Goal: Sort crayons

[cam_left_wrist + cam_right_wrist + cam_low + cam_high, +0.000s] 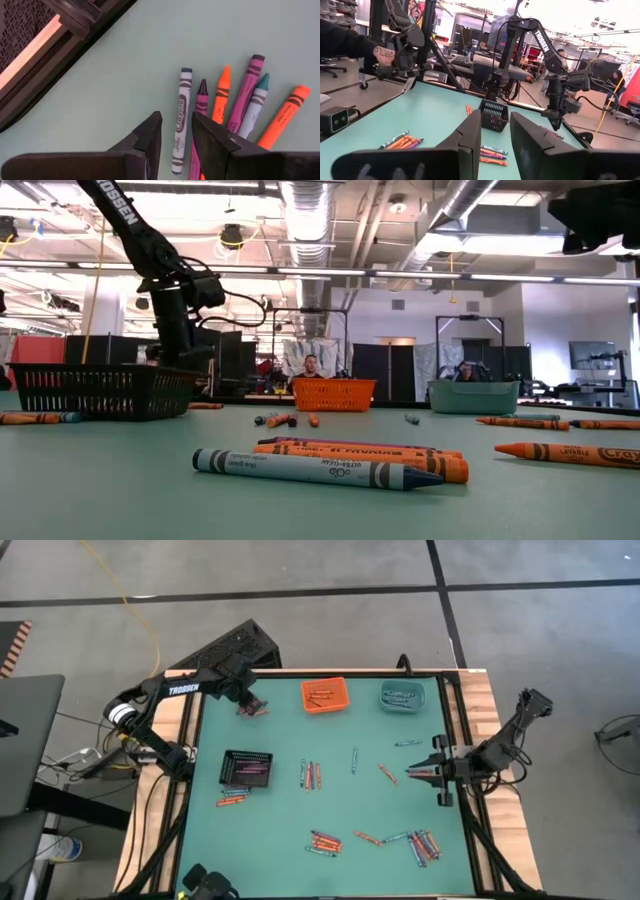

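A small cluster of crayons point(235, 105) lies on the green table at its far left: one grey-white point(181, 115), two purple, two orange and one teal. My left gripper point(176, 134) hangs open just above them, pointing steeply down, with the grey-white crayon showing in the gap between its fingers. The high view shows the same gripper point(250, 703) over that cluster point(253, 711). My right gripper point(412, 773) waits open at the table's right edge, level and pointing toward the left, with nothing between its fingers point(470, 135).
Along the far edge stand an orange bin point(323, 695) and a teal bin point(401, 695), both with crayons in them. A black bin point(247, 768) stands at the left. Loose crayons lie mid-table point(310, 775) and near the front point(420, 844). A person's hand point(385, 54) shows beyond the table.
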{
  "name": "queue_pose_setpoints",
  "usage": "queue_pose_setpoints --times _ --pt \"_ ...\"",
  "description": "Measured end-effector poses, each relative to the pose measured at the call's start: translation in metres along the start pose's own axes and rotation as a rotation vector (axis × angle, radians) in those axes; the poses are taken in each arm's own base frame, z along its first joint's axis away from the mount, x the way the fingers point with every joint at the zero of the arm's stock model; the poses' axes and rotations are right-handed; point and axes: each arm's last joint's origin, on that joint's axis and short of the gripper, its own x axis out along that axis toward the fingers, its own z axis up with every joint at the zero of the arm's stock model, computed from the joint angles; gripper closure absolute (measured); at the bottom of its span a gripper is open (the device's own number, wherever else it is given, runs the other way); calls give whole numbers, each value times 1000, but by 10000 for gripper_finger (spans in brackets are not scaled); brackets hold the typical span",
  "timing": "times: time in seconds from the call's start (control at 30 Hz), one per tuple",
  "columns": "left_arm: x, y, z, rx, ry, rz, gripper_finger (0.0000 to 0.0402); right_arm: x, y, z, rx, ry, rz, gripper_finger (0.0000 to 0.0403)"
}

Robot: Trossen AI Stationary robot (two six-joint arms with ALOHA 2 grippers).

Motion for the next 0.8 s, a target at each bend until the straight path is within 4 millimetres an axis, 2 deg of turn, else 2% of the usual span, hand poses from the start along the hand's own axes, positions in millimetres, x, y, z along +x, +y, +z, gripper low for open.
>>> queue_pose_setpoints --times 0.47,0.8 --pt "5 1 -16 29 85 27 304 0 0 0 8 0 0 296" --pt "6 0 -17 62 74 4 304 0 0 0 16 0 0 296"
